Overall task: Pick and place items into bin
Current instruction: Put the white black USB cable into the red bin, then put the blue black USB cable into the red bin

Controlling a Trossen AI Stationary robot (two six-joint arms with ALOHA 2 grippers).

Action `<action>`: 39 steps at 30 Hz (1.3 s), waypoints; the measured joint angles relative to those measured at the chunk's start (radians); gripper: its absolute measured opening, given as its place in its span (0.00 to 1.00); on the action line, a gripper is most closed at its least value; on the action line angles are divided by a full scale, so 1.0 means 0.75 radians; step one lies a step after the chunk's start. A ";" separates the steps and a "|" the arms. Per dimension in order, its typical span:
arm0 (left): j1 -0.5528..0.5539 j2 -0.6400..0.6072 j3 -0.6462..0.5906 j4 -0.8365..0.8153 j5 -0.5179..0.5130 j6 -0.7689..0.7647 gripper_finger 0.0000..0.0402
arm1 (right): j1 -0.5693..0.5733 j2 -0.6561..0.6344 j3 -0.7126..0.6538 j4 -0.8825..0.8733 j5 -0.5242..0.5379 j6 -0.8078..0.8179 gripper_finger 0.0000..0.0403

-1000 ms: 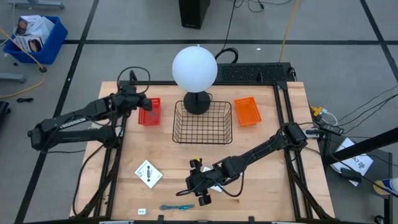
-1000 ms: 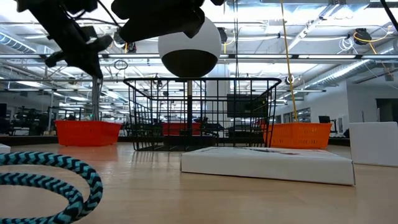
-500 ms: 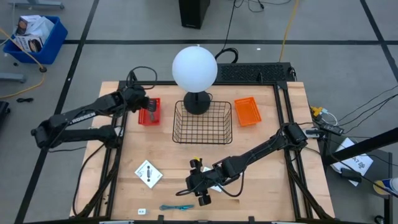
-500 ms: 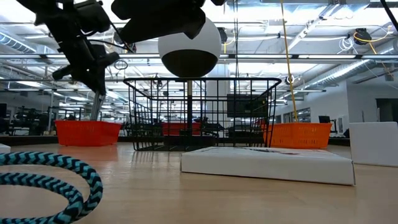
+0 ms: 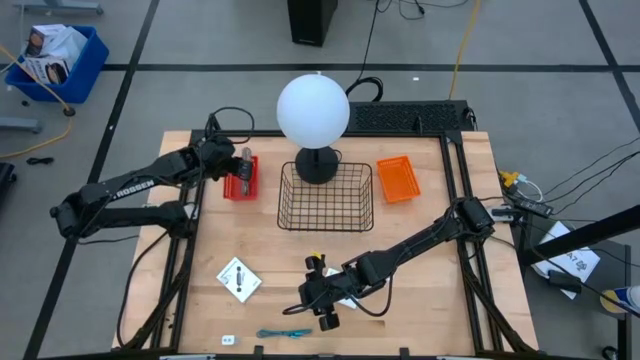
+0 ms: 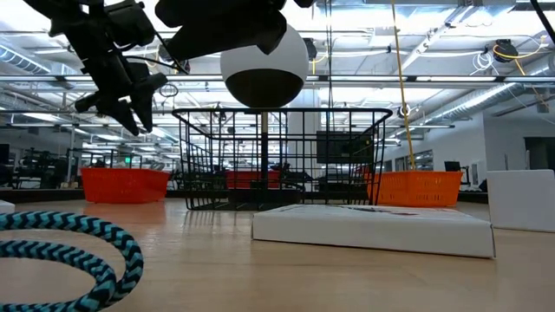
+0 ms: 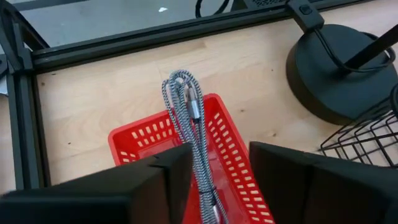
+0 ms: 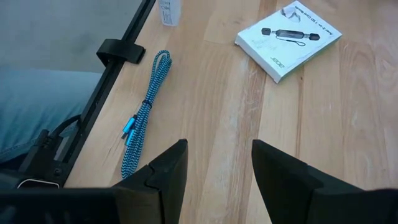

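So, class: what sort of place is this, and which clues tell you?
Probably a robotics lab or workshop: an open hall with exposed ceiling lights, taped floor lines, and a wooden table in a black frame.

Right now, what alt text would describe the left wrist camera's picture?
A grey braided cable lies below the left gripper's open dark fingers, in a red slotted bin on the wooden table. A black lamp base and wire basket sit nearby.

Tiny white cube near the worktop's front edge: too small to read any mark. Blue braided cable cut off by the low view's left and bottom edges. White box cut by the right edge. Grey braided cable in the red bin: lower end cut off by the left wrist view's bottom edge. Print on the white card illegible.
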 joint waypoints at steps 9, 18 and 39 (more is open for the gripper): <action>-0.051 -0.027 -0.001 0.011 0.144 0.073 0.60 | 0.004 0.000 -0.055 0.080 -0.002 0.000 0.42; -0.291 -0.164 -0.001 0.020 0.182 0.032 0.57 | 0.015 0.004 -0.204 0.276 -0.015 0.070 0.42; -0.687 -0.225 -0.001 0.315 -0.026 -0.025 0.54 | 0.086 0.107 -0.208 0.450 -0.040 0.189 0.42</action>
